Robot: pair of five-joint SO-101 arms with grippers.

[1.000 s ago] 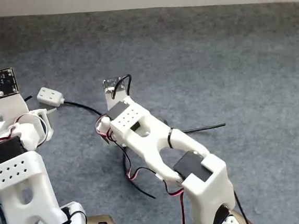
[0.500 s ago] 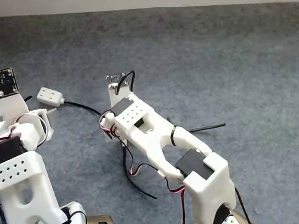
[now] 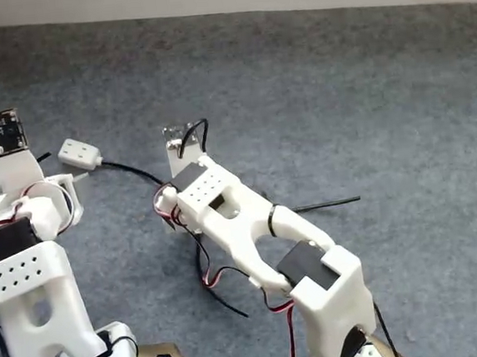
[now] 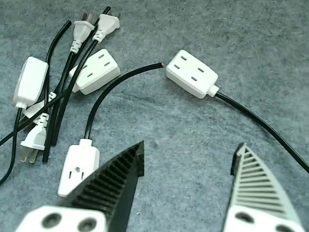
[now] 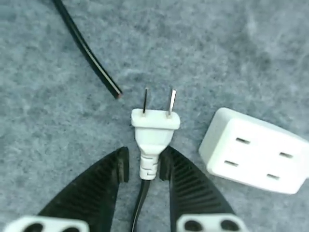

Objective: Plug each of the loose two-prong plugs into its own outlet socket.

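In the right wrist view my right gripper is part open around a white two-prong plug, its fingers on either side of the strain relief. The prongs point away from the gripper, over the grey carpet. A white outlet socket lies just beside the plug, apart from it. My left gripper hangs open above the carpet with nothing in it. Ahead of it lie a white outlet socket on a black cord, another, and a third. Loose plugs lie among tangled cords. In the high view, one outlet socket lies between the arms.
A cut black cord end lies near the prongs of the plug between my right fingers. A white outlet socket sits in the cord tangle. The right arm stretches over a black cord. Open grey carpet spreads far and right.
The right arm's wrist swung slightly right and away half a second ago, then came back to where it was. The left arm has stayed put.
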